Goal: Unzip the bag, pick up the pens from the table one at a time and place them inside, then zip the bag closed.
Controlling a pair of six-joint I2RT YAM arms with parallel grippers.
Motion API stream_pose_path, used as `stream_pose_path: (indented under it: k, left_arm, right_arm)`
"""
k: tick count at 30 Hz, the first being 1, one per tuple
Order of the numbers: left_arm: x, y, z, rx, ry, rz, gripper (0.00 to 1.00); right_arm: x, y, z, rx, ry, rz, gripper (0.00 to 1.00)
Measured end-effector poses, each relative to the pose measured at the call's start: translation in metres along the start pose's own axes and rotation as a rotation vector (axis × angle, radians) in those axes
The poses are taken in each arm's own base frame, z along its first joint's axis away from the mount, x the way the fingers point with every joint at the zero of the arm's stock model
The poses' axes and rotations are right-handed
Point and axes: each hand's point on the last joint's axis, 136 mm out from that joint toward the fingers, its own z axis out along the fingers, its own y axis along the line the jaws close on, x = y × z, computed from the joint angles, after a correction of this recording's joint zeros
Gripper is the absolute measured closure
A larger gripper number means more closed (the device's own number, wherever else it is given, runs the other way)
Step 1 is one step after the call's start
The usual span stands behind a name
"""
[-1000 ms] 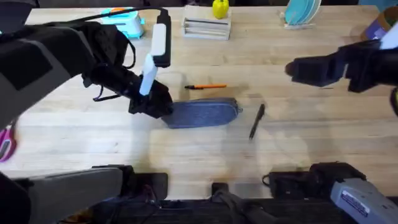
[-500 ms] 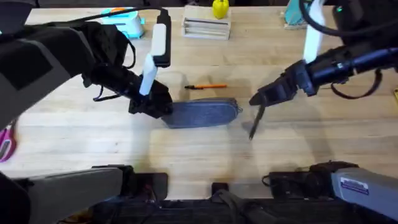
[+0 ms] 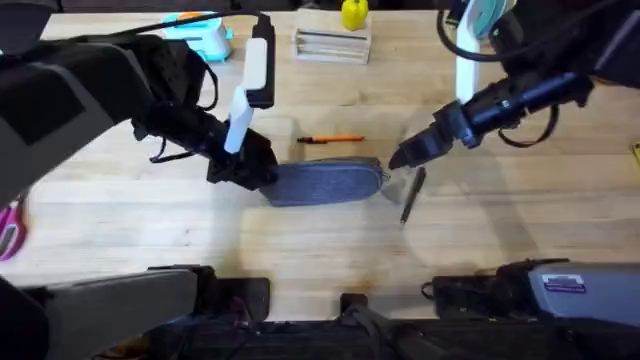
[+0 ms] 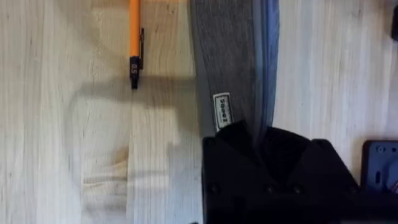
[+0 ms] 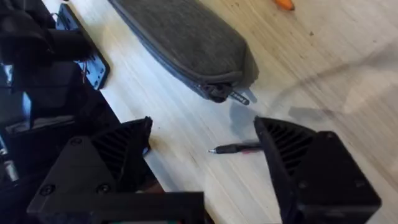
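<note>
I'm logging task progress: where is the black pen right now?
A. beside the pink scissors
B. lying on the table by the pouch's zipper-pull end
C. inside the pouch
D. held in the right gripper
B. The black pen lies on the table beside the bag, below the open right gripper, untouched.

pink-handled scissors (image 3: 10, 228), yellow object (image 3: 354, 14), teal dish (image 3: 487, 18)
</note>
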Motion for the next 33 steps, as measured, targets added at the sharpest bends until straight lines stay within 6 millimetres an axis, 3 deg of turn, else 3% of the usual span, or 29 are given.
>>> stream_pose_path:
  k: [15,28,33]
  left_arm:
    - [0.0,0.0,0.0,0.0,0.0,0.0,0.959]
    - [0.0,0.0,0.0,0.0,0.0,0.0,0.959]
    - [0.0,0.0,0.0,0.0,0.0,0.0,0.959]
  right_arm:
    - [0.006,-0.011,0.059,-0.084,0.153,-0.002,0.005]
    - [-0.004,-0.001,0.061,-0.157,0.102,-0.006,0.018]
    - [0.002,0.004,0.059,-0.177,0.122,0.022,0.123]
